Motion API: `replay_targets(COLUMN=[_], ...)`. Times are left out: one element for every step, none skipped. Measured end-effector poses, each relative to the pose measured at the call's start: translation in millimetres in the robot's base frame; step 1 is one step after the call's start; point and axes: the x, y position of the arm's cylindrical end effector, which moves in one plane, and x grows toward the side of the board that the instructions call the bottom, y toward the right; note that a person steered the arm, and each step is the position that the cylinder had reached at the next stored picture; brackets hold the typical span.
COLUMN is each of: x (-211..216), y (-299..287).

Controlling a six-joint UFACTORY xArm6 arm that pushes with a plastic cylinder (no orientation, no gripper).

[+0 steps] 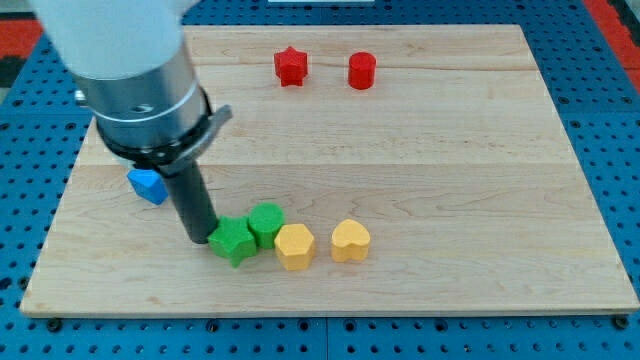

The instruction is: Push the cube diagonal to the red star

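Clawless, my tip [201, 239] seemingly touches the green star [233, 242], which abuts the small, bright green cylinder [266, 222].

Bright, even light — soft shadows

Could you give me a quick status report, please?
My tip touching green star. Blue cube untouched, left of rod. Red star far at top.

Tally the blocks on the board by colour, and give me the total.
Red: 2, the red star and the red cylinder
Green: 2
Yellow: 2
Blue: 1, the blue cube
Total: 7
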Motion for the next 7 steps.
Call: replay_targets(x=[-16.9, -36.3, -40.0, -39.9, -39.9, -47.7, -98.5], y=[-76.9, -76.8, -76.4, -76.4, -68.5, -67.3, -30.1])
